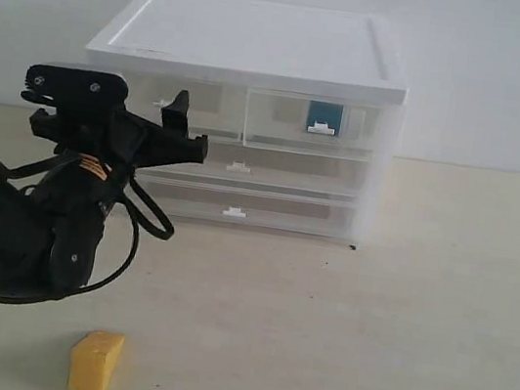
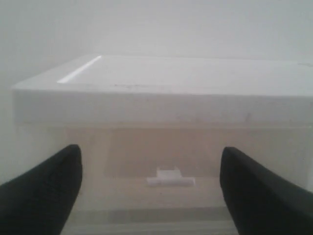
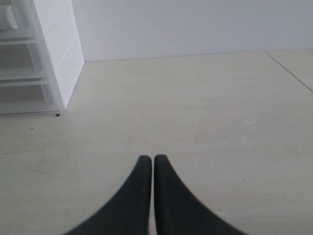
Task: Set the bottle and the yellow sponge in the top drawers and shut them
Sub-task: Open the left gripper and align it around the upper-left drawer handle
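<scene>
The yellow sponge [image 1: 95,364] lies on the table near the front, below my left arm. The bottle [image 1: 324,116] shows only as a teal label through the translucent front of the top right drawer [image 1: 281,124]. My left gripper [image 1: 174,110] is open and held level in front of the top left drawer [image 1: 209,108], partly covering it. In the left wrist view that gripper [image 2: 150,152] frames the drawer's white tab handle [image 2: 170,177] without touching it, and nothing sits between its fingers [image 2: 46,193]. My right gripper [image 3: 152,159] is shut and empty above bare table.
The white-roofed cabinet [image 1: 265,38] stands at the back against a pale wall, with two full-width drawers [image 1: 258,205] under the top pair. Its side and lower corner [image 3: 58,73] show in the right wrist view. A seam [image 3: 293,73] crosses the table.
</scene>
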Action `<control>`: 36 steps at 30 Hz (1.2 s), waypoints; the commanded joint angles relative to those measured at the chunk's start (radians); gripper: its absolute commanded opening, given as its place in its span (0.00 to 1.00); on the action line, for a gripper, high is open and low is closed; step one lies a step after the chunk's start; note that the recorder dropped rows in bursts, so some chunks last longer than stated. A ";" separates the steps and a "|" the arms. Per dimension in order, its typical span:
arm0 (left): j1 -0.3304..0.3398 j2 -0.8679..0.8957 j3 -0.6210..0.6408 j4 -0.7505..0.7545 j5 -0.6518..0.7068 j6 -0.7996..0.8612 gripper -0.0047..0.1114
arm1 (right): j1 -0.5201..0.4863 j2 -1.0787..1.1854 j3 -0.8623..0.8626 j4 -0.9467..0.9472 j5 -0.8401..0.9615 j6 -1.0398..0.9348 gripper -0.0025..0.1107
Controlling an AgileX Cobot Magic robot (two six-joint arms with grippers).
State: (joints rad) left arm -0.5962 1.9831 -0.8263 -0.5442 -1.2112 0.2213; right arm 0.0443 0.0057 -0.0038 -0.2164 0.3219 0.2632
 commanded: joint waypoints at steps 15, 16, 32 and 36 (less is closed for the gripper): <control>0.024 0.053 -0.078 0.042 -0.010 0.018 0.66 | -0.004 -0.006 0.004 0.002 -0.002 -0.003 0.02; 0.029 0.053 -0.086 0.042 0.009 0.018 0.66 | -0.004 -0.006 0.004 0.002 -0.002 -0.003 0.02; 0.032 0.105 -0.106 0.010 0.078 0.019 0.50 | -0.004 -0.006 0.004 0.002 -0.002 -0.003 0.02; 0.032 0.105 -0.106 0.010 0.032 0.019 0.49 | -0.004 -0.006 0.004 0.002 -0.002 -0.003 0.02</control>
State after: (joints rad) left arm -0.5727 2.0830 -0.9175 -0.5431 -1.1552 0.2416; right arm 0.0443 0.0057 -0.0038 -0.2164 0.3219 0.2632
